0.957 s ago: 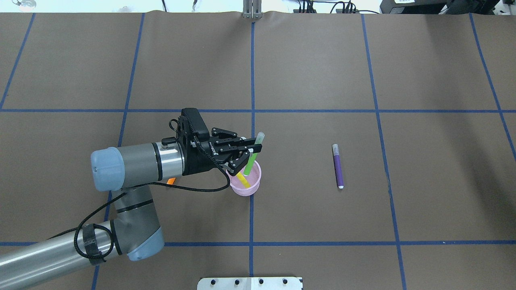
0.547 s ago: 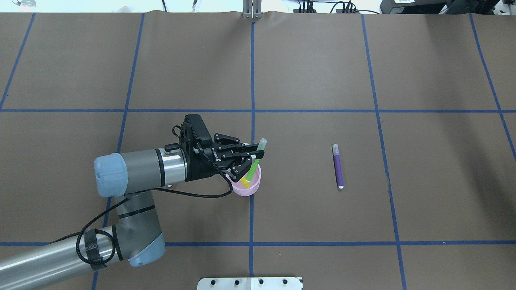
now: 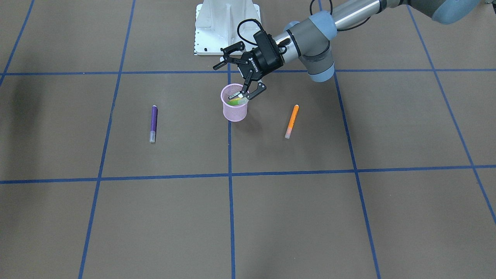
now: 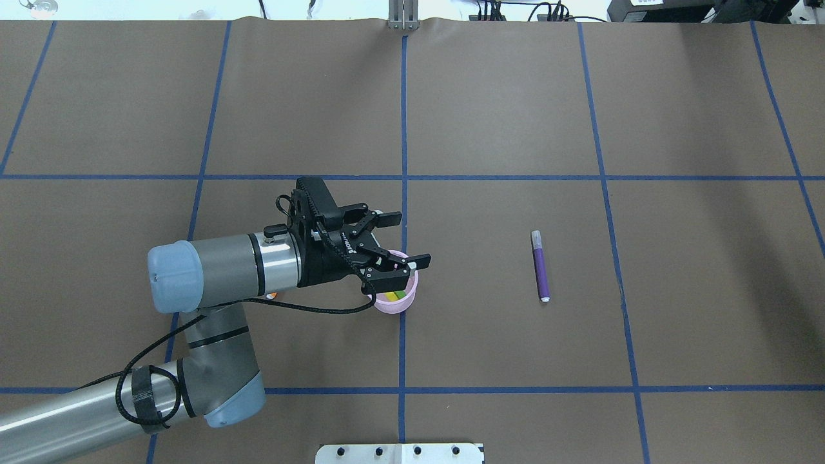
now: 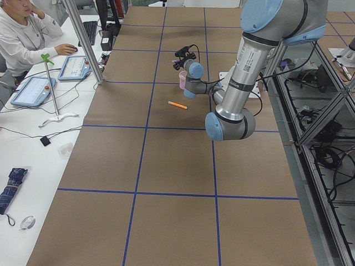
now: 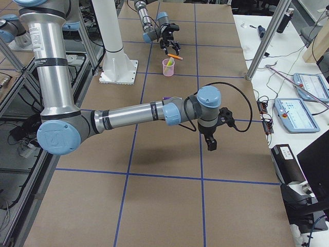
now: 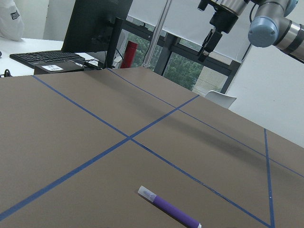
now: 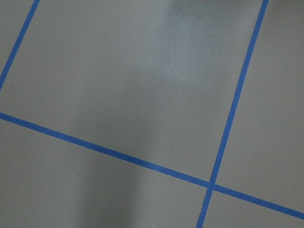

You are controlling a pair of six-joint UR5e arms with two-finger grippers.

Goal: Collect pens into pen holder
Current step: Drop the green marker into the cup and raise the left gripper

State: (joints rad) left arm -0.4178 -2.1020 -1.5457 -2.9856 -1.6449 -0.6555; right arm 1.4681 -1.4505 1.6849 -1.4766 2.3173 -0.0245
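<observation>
Hovering just above the rim of the small pink wire-mesh cup that serves as the pen holder [image 3: 235, 110], the left tool [image 4: 410, 240] has its two black fingers spread wide and pinches nothing. Down inside the cup lie the slim green pen [image 3: 233, 103] and the slim yellow pen [image 4: 387, 298], both leaning on the wall with their ends about level with the rim. Further out, the orange pen with a pale cap [image 3: 291, 121] lies flat on the brown paper-covered tabletop [image 4: 515, 129], near the cup on the robot's left side and almost hidden under the left arm [image 4: 219, 270] in the overhead view. The purple pen [image 4: 540, 267] lies flat well apart from the cup on the robot's right side, roughly parallel to the nearest blue tape line [image 4: 404, 129]. The right tool [image 6: 211, 145] hangs over the tabletop well away from the cup, and I cannot tell whether its fingers are spread or pressed together. I judge that two of the four pens are collected and that the step in hand is clearing the cup after a drop. The next move calls for a straight lift, so that neither finger catches the rim or tips the light cup. After that comes a short swing to the nearer orange pen, with the fingers turned across its barrel for a low pinch near the middle.
</observation>
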